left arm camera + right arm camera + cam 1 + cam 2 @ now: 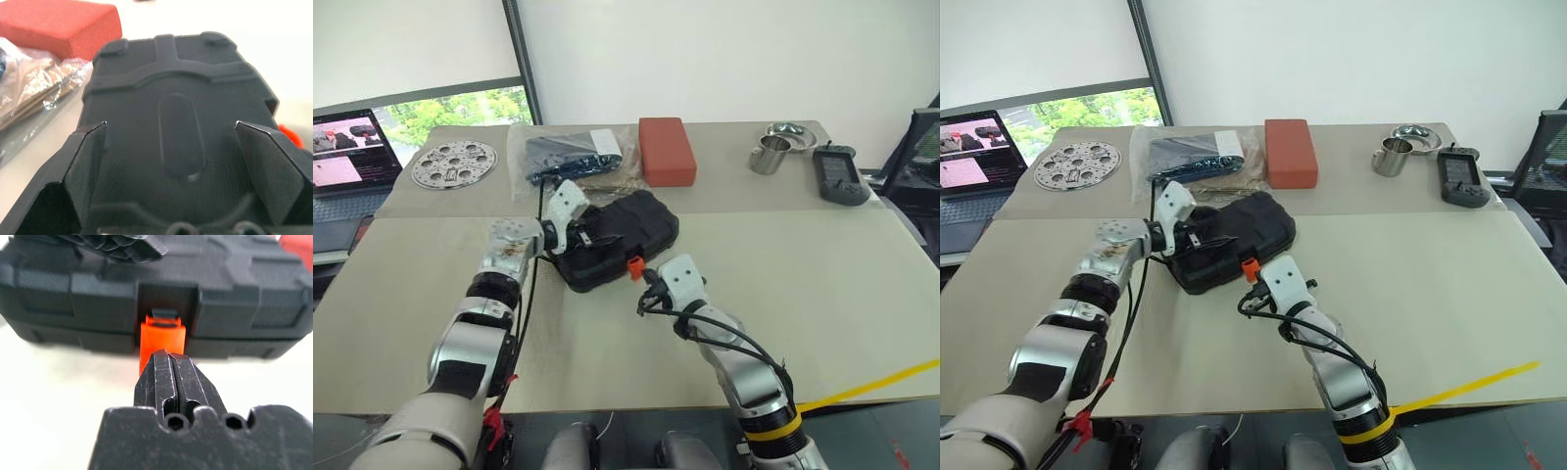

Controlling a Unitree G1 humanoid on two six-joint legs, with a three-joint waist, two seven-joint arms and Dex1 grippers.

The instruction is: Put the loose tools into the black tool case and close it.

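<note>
- Two arms reach over the beige bench (822, 294), both meeting at the black tool case (625, 235), which lies with its lid down near the bench's middle, turned at an angle.
- Left gripper (576, 238) is over the case's left end, its jaws spread wide; in the left wrist view the two black fingers (85, 161) stand apart over the lid's moulded top. Whether they touch the lid I cannot tell.
- Right gripper (646, 284) sits at the case's near edge with its jaws pressed together and nothing between them; the tips are right at the orange latch (162, 343), which hangs down from the front seam of the case.
- Behind the case, toward the wall, a clear plastic bag (570, 152) with dark contents lies just beside a red-brown block (666, 150).
- Farther left on the bench sits a round metal plate with holes (454, 163), and a laptop (347, 162) with a lit screen stands at the left edge.
- On the far right of the bench a steel cup (769, 155) stands near a shallow steel dish (790, 133), with a grey handheld device (839, 175) beside them.
- One yellow strip (871, 384) crosses the bench's near right corner.
</note>
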